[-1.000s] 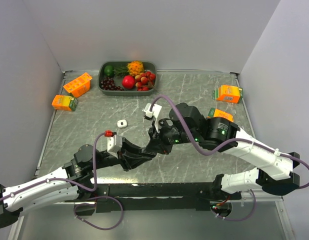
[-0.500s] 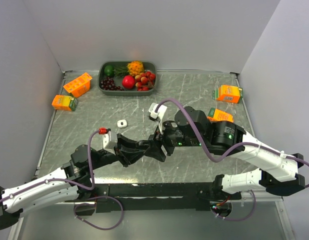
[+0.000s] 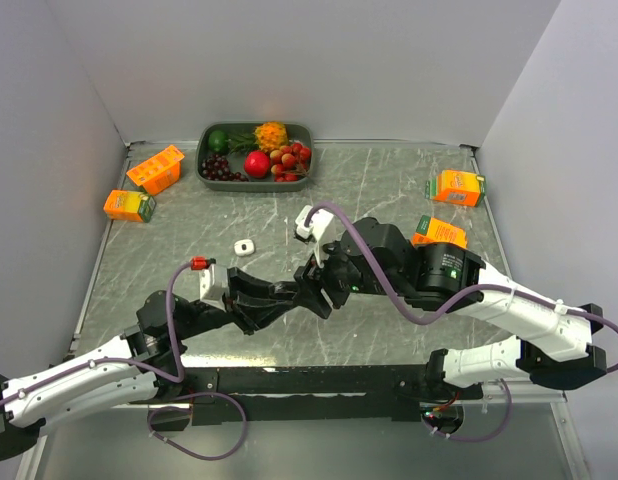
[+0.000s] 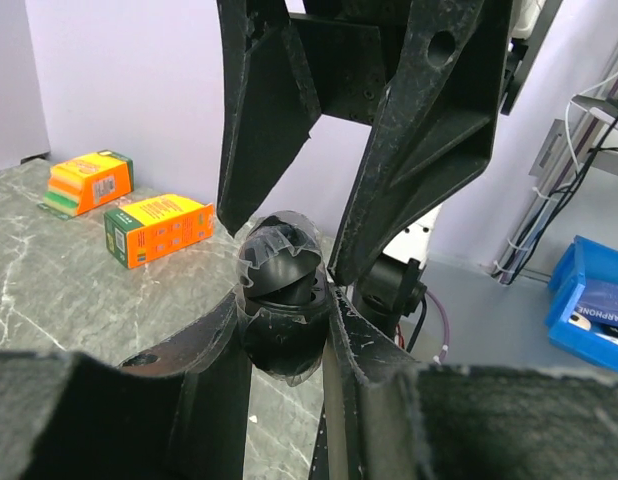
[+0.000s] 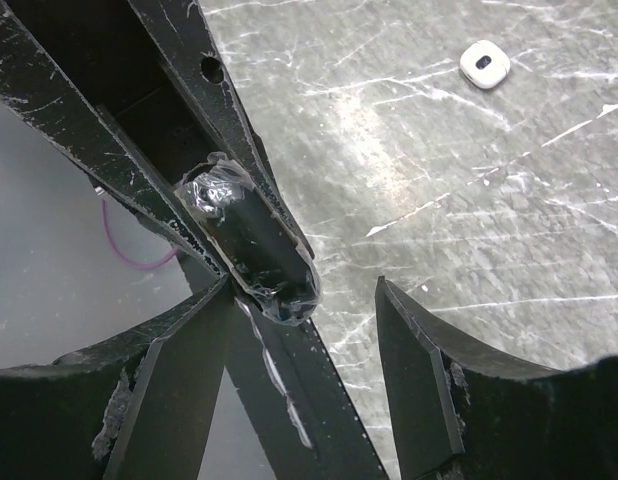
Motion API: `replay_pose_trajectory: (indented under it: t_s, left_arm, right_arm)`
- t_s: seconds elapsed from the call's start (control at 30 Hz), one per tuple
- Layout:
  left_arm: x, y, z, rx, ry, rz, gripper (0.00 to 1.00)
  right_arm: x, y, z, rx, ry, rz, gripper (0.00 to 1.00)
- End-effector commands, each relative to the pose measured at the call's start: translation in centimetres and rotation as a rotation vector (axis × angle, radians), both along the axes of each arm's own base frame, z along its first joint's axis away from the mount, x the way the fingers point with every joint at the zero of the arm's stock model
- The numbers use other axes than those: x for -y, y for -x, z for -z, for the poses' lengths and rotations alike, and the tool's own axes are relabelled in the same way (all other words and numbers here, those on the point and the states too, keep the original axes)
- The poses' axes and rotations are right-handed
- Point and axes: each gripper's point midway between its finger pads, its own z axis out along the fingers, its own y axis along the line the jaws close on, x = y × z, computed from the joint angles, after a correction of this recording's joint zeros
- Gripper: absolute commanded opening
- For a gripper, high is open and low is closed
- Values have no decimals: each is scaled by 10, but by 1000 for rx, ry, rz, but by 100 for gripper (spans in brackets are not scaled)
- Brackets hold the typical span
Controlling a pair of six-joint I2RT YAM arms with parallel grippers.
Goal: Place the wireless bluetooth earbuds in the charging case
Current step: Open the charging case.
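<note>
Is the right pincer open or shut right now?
Open: the right pincer shows a wide gap, its tips flanking the charging case.

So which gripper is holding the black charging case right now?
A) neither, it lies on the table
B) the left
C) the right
B: the left gripper is shut on the black charging case, while the right gripper stands open and grips nothing.

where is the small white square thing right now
Top view: the small white rounded-square piece lies on the grey marble tabletop, left of centre, nearer than the green fruit tray.
</note>
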Motion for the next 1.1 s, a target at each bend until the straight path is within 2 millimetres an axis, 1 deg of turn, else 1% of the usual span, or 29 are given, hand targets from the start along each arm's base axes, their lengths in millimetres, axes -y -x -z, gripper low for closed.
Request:
replay_pose_trajectory:
  t_s: [0.0, 0.23, 0.37, 0.57, 0.67, 0.7, 0.9, 1.07]
  left_arm:
    - [-3, 12, -21, 58, 61, 50, 1]
    - [-1, 16, -16, 74, 40, 75, 1]
    - [-1, 18, -13, 81, 31, 79, 1]
    - [0, 17, -8, 90, 8, 69, 1]
    - [0, 17, -7, 95, 1, 71, 1]
    - [1, 17, -6, 95, -2, 72, 1]
    - [1, 19, -6, 104, -3, 76, 1]
    - [-1, 22, -5, 133, 4, 77, 1]
  right_arm:
    - [5, -4, -14, 36, -27, 27, 65]
    - [3, -3, -23, 34, -61, 25, 65]
    - [5, -7, -25, 27, -63, 41, 65]
    - [7, -7, -33, 6, -112, 36, 66]
    - [7, -11, -35, 4, -120, 48, 66]
    - [7, -9, -35, -8, -126, 35, 66]
    - [8, -12, -32, -20, -126, 46, 66]
    - [10, -12, -40, -24, -158, 47, 66]
